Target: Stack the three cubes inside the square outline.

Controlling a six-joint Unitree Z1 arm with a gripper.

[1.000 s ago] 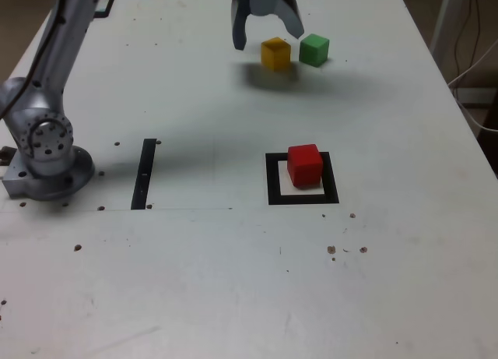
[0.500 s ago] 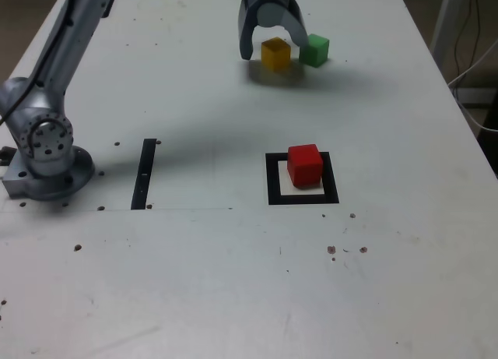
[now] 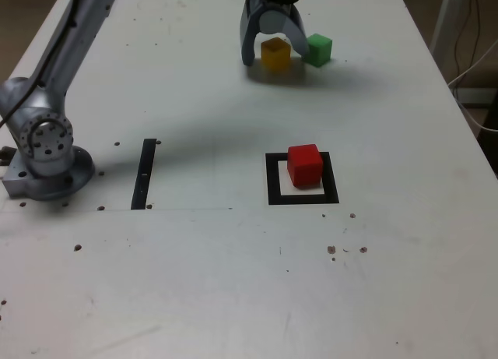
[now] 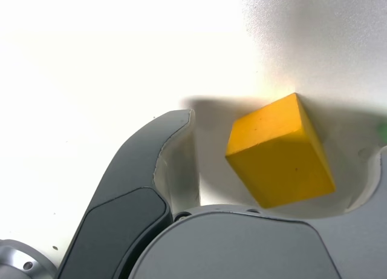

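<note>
yellow cube (image 3: 276, 54): located on the tabletop (image 3: 194, 265), near its far edge in the exterior view, between the spread fingers of the hand (image 3: 275, 59). hand held wide, pointed down over the cube; nothing is gripped. in the wrist view, a gap is seen between the yellow cube and the nearer-seen finger (image 4: 178, 164); the other finger is only partly shown, so its clearance cannot be told.

green cube (image 3: 318, 50): seen just beside the hand, on the exterior view's right of the yellow cube. whether it is touched by the finger there cannot be told. only a green sliver of it is caught at the border of the wrist view.

red cube (image 3: 304, 165): placed within the square outline (image 3: 274, 180) — set toward the far side, with part of the far border hidden behind it. white centre left visible around its near part. no cube is stacked on it.

black strip (image 3: 144, 174): laid flat between the arm base (image 3: 48, 145) and the square outline, well apart from the cubes.
</note>
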